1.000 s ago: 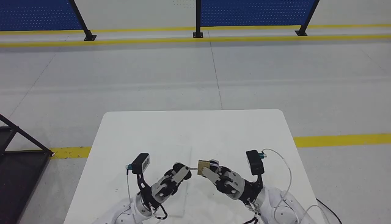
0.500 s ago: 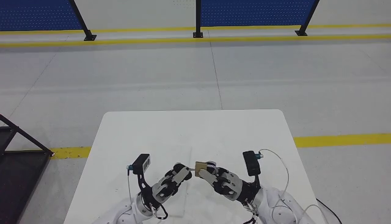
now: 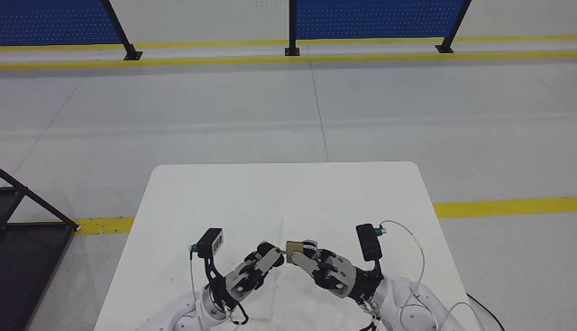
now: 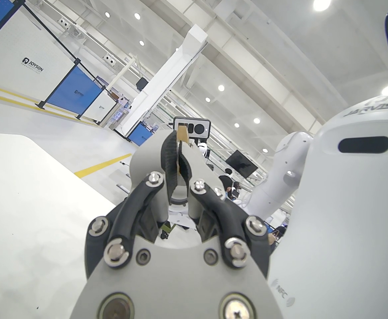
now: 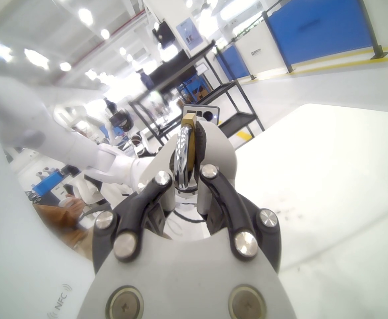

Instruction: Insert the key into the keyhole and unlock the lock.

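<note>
Low over the front of the white table point(image 3: 270, 196), my two grippers face each other. My left gripper point(image 3: 270, 256) point(image 4: 178, 146) is shut on the key point(image 4: 182, 133). My right gripper point(image 3: 305, 257) point(image 5: 194, 132) is shut on the padlock point(image 3: 295, 248), gripping its chrome shackle point(image 5: 181, 154), with the brass body point(image 5: 189, 118) sticking out toward the left gripper. In the top view the key tip and the lock body are very close together; I cannot tell whether they touch.
A black metal rack point(image 3: 22, 209) stands off the table's left edge. Blue and white barrier panels point(image 3: 288, 6) line the far floor behind yellow lines. The far half of the tabletop is bare.
My right gripper has shifted the padlock slightly left and nearer, toward the left gripper. The left gripper has barely moved.
</note>
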Controlling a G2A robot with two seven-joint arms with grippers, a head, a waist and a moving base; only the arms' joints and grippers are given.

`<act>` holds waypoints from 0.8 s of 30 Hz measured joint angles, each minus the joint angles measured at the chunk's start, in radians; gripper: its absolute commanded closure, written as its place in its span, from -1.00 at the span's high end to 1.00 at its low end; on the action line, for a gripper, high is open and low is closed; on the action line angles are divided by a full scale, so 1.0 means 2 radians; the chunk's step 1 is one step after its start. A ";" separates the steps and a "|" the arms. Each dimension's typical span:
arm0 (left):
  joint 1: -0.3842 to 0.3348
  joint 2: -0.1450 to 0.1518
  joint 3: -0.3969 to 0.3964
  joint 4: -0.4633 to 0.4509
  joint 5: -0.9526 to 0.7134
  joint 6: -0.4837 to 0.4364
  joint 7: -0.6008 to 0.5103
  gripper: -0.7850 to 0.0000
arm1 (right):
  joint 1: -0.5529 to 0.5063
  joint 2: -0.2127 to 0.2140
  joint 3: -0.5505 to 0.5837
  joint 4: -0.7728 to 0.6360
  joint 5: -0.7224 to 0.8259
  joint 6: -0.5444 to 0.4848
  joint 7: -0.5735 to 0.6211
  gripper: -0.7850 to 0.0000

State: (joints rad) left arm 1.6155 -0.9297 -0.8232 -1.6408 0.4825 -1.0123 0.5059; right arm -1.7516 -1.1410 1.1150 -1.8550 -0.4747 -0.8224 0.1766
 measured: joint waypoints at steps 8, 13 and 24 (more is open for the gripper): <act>-0.002 0.001 0.002 0.000 0.001 0.000 0.005 -0.14 | 0.000 0.002 -0.001 0.000 0.001 0.000 -0.003 -1.00; 0.001 0.004 -0.004 -0.003 0.003 0.000 0.017 -0.36 | 0.000 0.003 0.003 0.001 0.005 -0.001 -0.005 -1.00; -0.002 0.009 0.003 -0.001 0.013 0.000 0.022 -0.58 | 0.000 0.006 0.002 0.000 0.011 0.003 -0.003 -1.00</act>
State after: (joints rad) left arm 1.6118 -0.9121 -0.8167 -1.6418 0.5081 -1.0123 0.5498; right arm -1.7523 -1.1289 1.1190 -1.8557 -0.4531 -0.8168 0.1699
